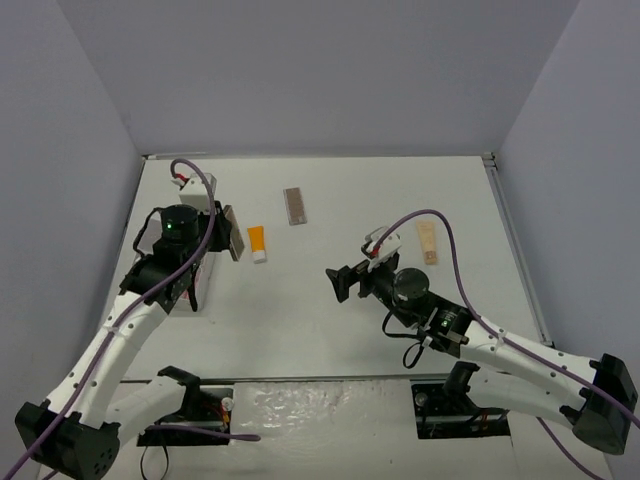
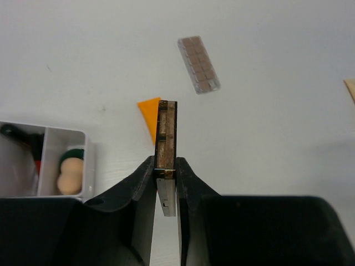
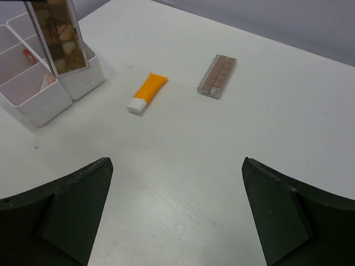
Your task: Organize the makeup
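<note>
The left gripper (image 2: 165,166) pinches a palette (image 2: 167,133) on edge beside the box (image 2: 86,145) at the left, likely to slot it in, while the right gripper (image 3: 177,163), spread wide and empty, faces the loose orange tube (image 3: 147,93) and far palette (image 3: 217,76).

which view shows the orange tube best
The right wrist view: the orange tube lies whole, close and unblocked, white cap nearest. The top external view shows it whole but small. The left wrist view shows only an orange corner; the palette held in the left gripper hides the rest.
</note>
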Controlling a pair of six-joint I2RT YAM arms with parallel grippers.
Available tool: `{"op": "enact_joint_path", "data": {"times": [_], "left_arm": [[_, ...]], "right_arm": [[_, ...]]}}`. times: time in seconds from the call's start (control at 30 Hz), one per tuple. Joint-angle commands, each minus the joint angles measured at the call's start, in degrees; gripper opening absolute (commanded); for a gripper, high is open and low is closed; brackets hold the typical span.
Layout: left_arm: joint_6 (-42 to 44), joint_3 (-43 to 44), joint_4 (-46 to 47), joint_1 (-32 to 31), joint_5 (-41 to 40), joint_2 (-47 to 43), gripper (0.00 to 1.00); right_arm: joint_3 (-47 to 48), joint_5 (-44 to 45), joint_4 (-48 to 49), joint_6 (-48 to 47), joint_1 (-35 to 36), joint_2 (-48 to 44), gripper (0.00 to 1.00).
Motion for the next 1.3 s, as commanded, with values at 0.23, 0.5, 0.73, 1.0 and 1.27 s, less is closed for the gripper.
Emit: {"op": "enact_joint_path", "data": {"times": [0.23,0.5,0.73,1.0,1.27], "left_arm": [[15.0,1.0,16.2,21.9,4.2,-0.6,0.00],[17.6,0.7,23.2,33.0,7.7,4.9,0.00],[20.3,-3.1,27.6,35.9,8.2,7.4,0.00],[19.9,-9.4,34.3,38.4,8.4,8.1,0.00],[20.3,-9.9,34.5,38.8,10.0,10.5,0.28]], "right_arm": [[-5.2,-4.1,6.0,1.4,-6.7,-2.2,1.00],[-5.0,-6.1,6.2,1.8,-6.9,-0.8,1.00],[-5.0,-6.1,6.3,1.8,-6.9,-1.0,1.00],[-5.3,-6.7,6.5,1.7,-6.9,-1.3,0.99],[-5.4,-6.8,6.4,1.6,-7.0,-1.7,0.99]]}}
